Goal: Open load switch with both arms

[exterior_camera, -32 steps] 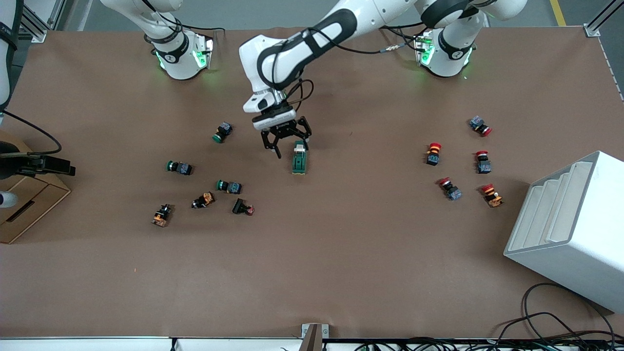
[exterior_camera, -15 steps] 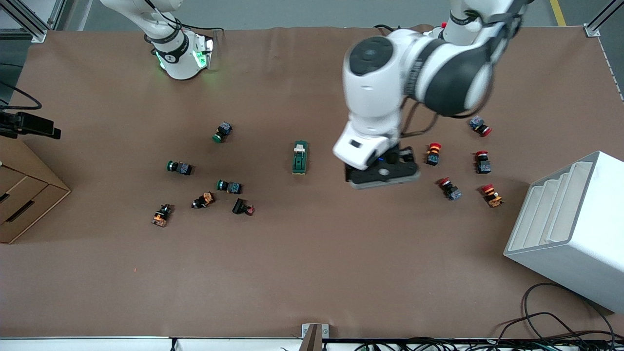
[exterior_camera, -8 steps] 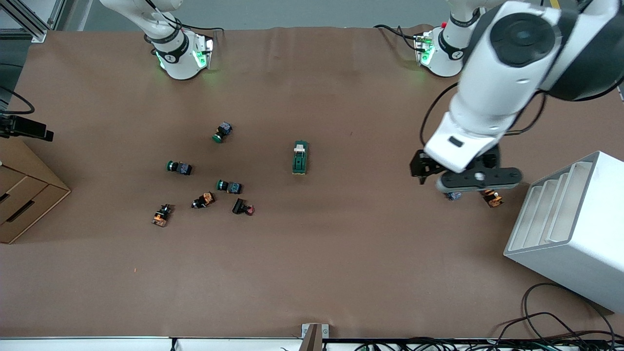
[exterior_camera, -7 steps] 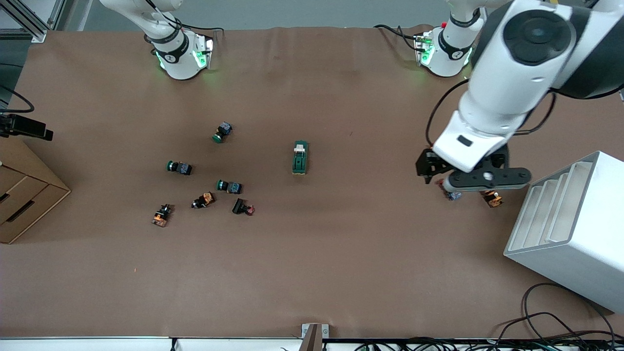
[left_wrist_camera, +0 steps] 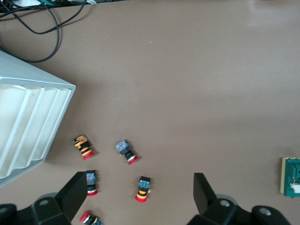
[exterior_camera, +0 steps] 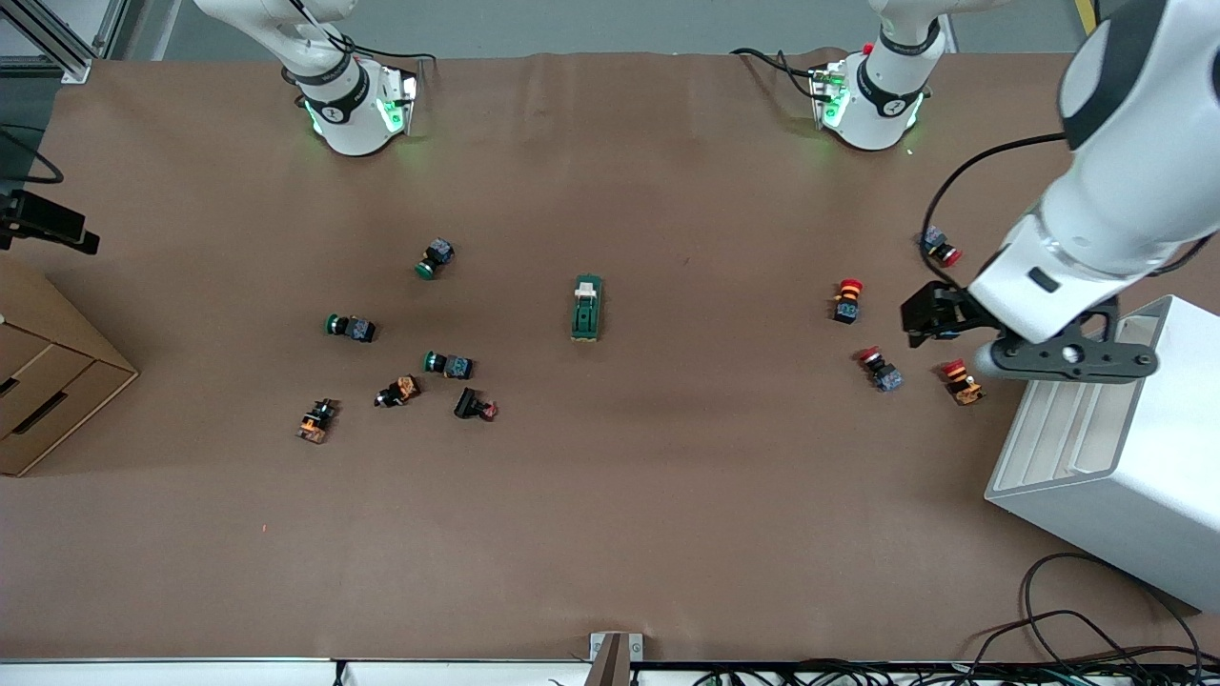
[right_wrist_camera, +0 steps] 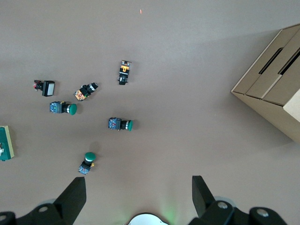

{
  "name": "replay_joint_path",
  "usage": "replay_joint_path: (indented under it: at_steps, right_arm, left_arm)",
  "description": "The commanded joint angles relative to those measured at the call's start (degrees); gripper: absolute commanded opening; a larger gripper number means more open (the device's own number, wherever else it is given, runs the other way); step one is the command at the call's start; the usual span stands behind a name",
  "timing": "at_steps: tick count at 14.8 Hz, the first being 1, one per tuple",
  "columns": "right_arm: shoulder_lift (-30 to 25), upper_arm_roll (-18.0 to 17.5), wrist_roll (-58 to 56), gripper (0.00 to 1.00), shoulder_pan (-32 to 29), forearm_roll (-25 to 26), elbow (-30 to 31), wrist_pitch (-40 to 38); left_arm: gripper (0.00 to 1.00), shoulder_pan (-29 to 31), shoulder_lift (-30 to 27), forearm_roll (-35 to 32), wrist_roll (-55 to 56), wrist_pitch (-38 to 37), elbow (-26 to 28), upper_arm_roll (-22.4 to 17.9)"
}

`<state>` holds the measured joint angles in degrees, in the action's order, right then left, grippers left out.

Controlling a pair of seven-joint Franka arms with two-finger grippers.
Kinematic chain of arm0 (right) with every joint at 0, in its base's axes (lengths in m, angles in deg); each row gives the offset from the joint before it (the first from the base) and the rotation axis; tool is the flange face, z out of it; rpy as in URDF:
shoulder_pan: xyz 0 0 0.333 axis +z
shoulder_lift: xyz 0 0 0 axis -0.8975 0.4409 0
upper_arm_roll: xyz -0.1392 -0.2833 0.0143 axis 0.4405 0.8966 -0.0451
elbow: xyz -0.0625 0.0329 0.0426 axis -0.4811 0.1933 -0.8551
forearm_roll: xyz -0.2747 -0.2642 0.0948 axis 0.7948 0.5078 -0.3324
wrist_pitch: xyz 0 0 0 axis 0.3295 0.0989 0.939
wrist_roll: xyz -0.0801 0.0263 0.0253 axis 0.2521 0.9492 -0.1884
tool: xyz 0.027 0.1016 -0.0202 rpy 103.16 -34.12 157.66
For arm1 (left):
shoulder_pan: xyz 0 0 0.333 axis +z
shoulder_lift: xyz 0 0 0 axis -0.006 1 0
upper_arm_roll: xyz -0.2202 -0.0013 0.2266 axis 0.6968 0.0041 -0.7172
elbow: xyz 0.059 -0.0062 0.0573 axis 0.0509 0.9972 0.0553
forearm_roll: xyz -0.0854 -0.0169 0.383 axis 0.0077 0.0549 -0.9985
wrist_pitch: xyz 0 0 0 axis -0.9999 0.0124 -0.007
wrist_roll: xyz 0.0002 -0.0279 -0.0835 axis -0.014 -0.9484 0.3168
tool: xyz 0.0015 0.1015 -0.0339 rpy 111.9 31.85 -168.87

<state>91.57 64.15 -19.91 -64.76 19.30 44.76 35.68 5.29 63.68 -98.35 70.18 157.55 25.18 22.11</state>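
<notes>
Dark-green rectangular load switch [exterior_camera: 586,309] with white handle lies mid-table, long axis toward front camera. Left gripper [left_wrist_camera: 140,199] spread wide over red-capped push buttons [exterior_camera: 847,299]. Right gripper [right_wrist_camera: 139,197] wide, off table edge; neither arm clearly nearer.

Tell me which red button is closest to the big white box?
The red button with the orange body, lying right beside the white box and just below the left hand in the front view. The other red ones sit farther from the box.

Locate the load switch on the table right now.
The load switch lies mid-table in the front view, alone between the green-capped buttons and the red-capped ones, untouched by either gripper.
</notes>
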Motion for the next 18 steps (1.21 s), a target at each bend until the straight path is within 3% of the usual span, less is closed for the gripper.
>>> replay_joint_path:
  at_steps: [1,5,6,10,14,16,18]
  right_arm:
    - [-5.4,0.2,0.4,1.0,0.6,1.0,7.2,2.5]
    - [-6.7,0.2,0.1,1.0,0.5,1.1,7.5,1.8]
    - [-7.0,0.2,0.0,1.0,0.5,1.1,7.6,1.8]
    - [-8.0,-0.8,-0.9,1.0,0.6,2.6,8.3,2.4]
    - [-8.2,-2.6,-1.7,1.0,0.5,4.4,8.3,3.0]
    - [-8.7,-2.7,-1.8,1.0,0.1,4.5,8.9,3.7]
    - [-9.6,-2.5,-1.7,1.0,-0.3,3.7,10.1,4.2]
  left_arm:
    - [1.0,0.1,-3.0,1.6,-4.4,-1.5,1.1,-2.4]
    - [1.0,-6.3,-8.3,12.8,-20.7,-1.6,5.1,-21.4]
    - [1.0,-6.5,-8.5,15.0,-22.7,-1.6,5.5,-23.6]
    - [1.0,-6.1,-11.8,15.9,-23.9,-1.6,9.0,-24.5]
    - [1.0,-7.3,-16.5,12.3,-22.7,-2.3,12.3,-24.9]
    - [1.0,-8.3,-19.7,10.3,-19.7,-2.3,16.7,-24.5]
    - [1.0,-8.0,-20.7,10.2,-16.2,-2.4,17.7,-23.0]
